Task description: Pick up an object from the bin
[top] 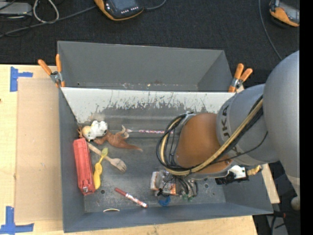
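Camera view: the gripper [165, 186] hangs low at the front centre of the bin [146, 65]; spread or closed cannot be told. A blue thing [164, 201] lies just beneath it. The red pen [130, 198] lies near on the left, its long axis slanting toward the gripper.

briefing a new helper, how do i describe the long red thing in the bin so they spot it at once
Start at the left wall of the grey bin. Lying lengthwise beside it is the long red bar, the largest loose thing there. The slim yellow piece beside it is thinner and shorter.
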Controlling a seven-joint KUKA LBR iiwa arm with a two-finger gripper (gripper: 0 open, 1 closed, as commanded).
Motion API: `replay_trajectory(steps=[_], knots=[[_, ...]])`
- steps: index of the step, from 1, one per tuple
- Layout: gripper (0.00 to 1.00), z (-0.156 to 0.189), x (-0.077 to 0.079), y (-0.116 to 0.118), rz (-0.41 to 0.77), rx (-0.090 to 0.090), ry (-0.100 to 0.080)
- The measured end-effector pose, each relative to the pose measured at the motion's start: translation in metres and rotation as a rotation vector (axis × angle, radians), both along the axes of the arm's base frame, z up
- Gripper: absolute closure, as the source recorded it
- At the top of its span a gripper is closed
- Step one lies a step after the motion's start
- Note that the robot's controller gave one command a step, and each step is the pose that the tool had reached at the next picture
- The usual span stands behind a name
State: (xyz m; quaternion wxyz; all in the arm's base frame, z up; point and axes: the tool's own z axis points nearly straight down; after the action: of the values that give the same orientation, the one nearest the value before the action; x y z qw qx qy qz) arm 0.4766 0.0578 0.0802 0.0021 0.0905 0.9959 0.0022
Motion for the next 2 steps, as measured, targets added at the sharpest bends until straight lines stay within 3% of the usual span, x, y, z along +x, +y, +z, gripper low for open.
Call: replay_trajectory(steps=[1,2], knots=[[1.0,0.02,0.011,-0.02,-0.027,0.002,0.0],[1.0,0.005,0.006,-0.038,-0.039,0.001,0.006]])
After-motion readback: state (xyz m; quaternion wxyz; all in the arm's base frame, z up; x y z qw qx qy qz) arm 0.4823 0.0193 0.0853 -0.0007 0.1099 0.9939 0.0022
